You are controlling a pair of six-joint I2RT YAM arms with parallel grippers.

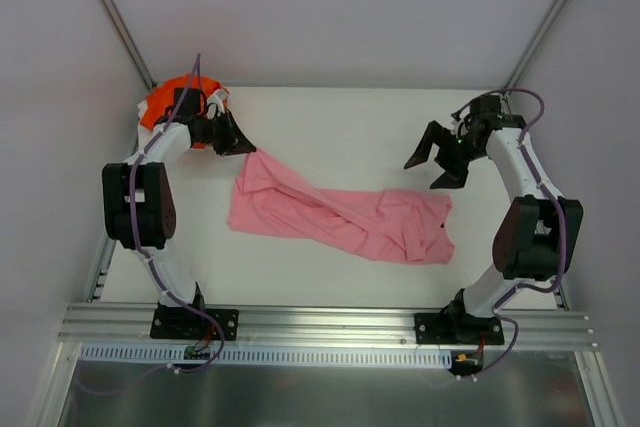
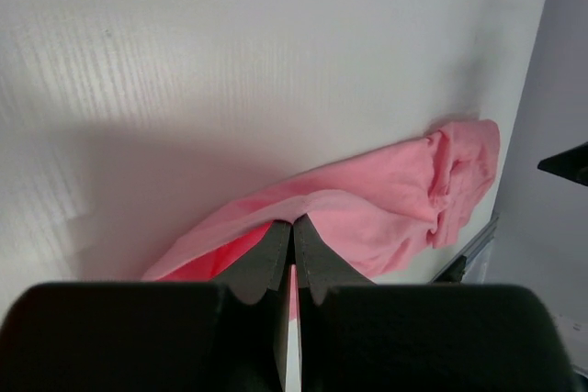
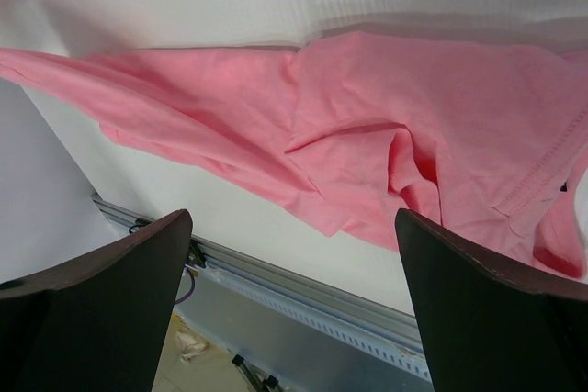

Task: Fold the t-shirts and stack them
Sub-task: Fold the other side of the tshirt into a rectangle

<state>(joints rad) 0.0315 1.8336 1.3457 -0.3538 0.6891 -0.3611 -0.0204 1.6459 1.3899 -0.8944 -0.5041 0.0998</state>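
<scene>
The light pink t-shirt (image 1: pixel 340 212) lies crumpled and stretched out across the middle of the white table (image 1: pixel 340 117). My left gripper (image 1: pixel 245 147) is at its far left corner. In the left wrist view the jaws (image 2: pixel 294 222) are shut with the edge of the pink t-shirt (image 2: pixel 395 190) pinched at their tips. The bright orange t-shirt (image 1: pixel 160 105) sits bunched in the table's back left corner, partly hidden by my left arm. My right gripper (image 1: pixel 420 176) is open and empty, just above and beyond the pink shirt's right end. The right wrist view shows the pink t-shirt (image 3: pixel 367 126) beyond my right gripper (image 3: pixel 292 218).
The table's front edge has a metal rail (image 1: pixel 320 322) where both arm bases are bolted. Grey walls with two slanted poles (image 1: pixel 115 17) close off the back and sides.
</scene>
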